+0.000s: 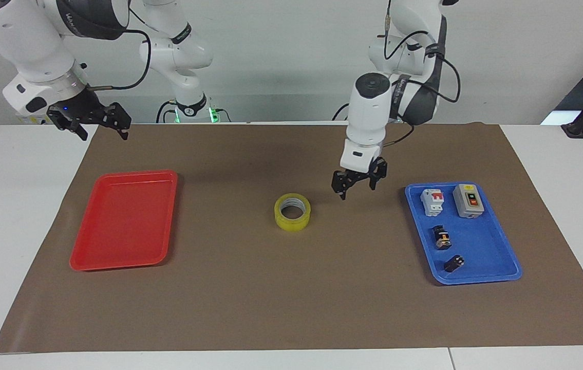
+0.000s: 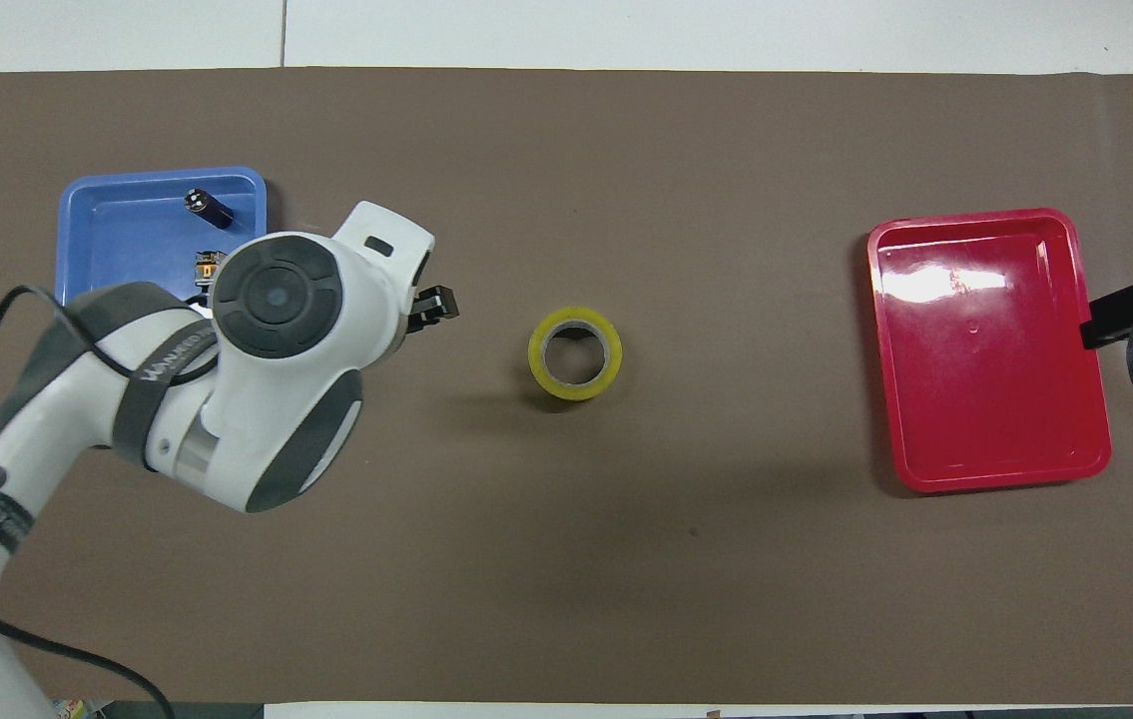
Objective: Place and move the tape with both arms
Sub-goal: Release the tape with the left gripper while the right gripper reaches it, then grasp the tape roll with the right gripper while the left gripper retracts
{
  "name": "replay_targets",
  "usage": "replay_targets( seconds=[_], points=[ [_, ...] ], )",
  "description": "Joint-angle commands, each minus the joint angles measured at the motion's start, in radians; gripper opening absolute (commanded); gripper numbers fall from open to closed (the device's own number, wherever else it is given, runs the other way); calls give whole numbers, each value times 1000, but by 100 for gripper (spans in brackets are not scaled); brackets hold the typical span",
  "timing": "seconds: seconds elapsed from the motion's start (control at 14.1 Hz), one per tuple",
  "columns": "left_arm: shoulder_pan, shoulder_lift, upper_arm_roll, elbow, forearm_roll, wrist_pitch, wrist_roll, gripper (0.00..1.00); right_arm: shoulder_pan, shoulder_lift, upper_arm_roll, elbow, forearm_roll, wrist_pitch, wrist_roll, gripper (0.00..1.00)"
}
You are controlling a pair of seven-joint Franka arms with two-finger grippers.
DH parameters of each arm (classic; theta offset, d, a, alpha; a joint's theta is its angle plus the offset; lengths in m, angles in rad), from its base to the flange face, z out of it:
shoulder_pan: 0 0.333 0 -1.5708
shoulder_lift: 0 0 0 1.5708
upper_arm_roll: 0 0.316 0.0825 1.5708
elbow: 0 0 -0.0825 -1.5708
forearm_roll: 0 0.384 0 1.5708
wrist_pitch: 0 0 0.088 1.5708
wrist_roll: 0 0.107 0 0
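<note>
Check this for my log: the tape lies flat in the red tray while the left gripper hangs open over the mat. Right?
Not quite. The tape lies flat on the brown mat, between the two trays, as the facing view shows. The left gripper does hang open over the mat.

A white bench (image 1: 8, 205) carries a brown paper mat (image 1: 291, 298). On the mat, a yellow translucent tape roll (image 1: 292, 211) lies flat midway between a red plastic tray (image 1: 124, 221) and a blue plastic tray (image 1: 481, 246).
</note>
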Motion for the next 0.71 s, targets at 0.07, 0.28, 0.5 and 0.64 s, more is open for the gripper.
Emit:
replay_targets(
  seconds=[0.07,0.28,0.5,0.64],
  points=[
    [154,-117,-11,-69,-65,-107,283,100,161,36,13,-22,51,130,145,100],
    [291,-146,0,-33,-119,-182,542,100,328,153,15,18,65,244,349,100],
    [443,-117,1,64,-122,-209,730,100,462,262,18,-11,63,447,498,100],
    [495,-85,1,177,-123,-309,784,100,503,317,18,-45,65,541,543,100]
  ],
)
